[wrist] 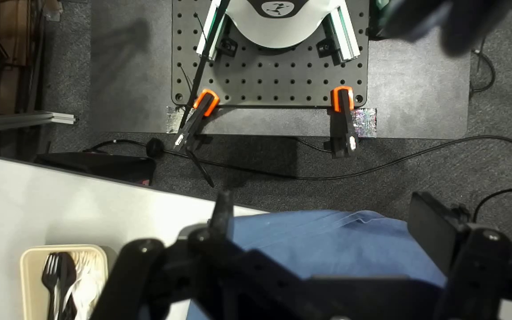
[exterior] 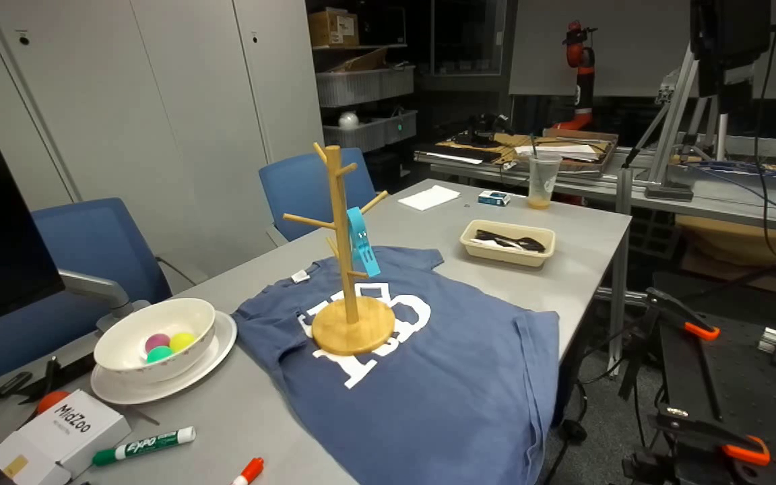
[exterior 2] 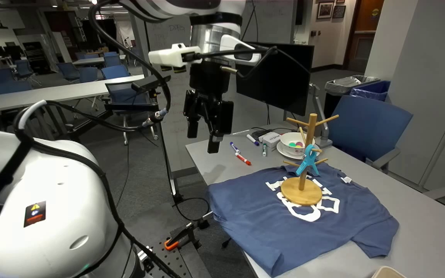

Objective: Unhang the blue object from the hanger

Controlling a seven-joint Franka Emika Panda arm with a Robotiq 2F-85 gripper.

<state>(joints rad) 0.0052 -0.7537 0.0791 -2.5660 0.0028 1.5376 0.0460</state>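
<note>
The blue object, a light-blue clip (exterior: pixel 363 244), hangs from a peg of the wooden hanger (exterior: pixel 340 222). It also hangs there in an exterior view (exterior 2: pixel 307 162), about halfway up the pole of the hanger (exterior 2: pixel 301 191). The hanger stands upright on its round base on a navy T-shirt. My gripper (exterior 2: pixel 203 138) is in the air to the side of the hanger, well apart from it, pointing down. In the wrist view my gripper (wrist: pixel 324 215) has its two fingers wide apart with nothing between them. The clip and the hanger are out of the wrist view.
The navy T-shirt (exterior: pixel 442 377) lies spread on the grey table (exterior: pixel 243 431). A bowl with balls (exterior: pixel 159 367) on a plate, a white box (exterior: pixel 68 431) and markers (exterior: pixel 145 444) sit at one end. A cutlery tray (exterior: pixel 469 249) and cup (exterior: pixel 543 180) stand at the other.
</note>
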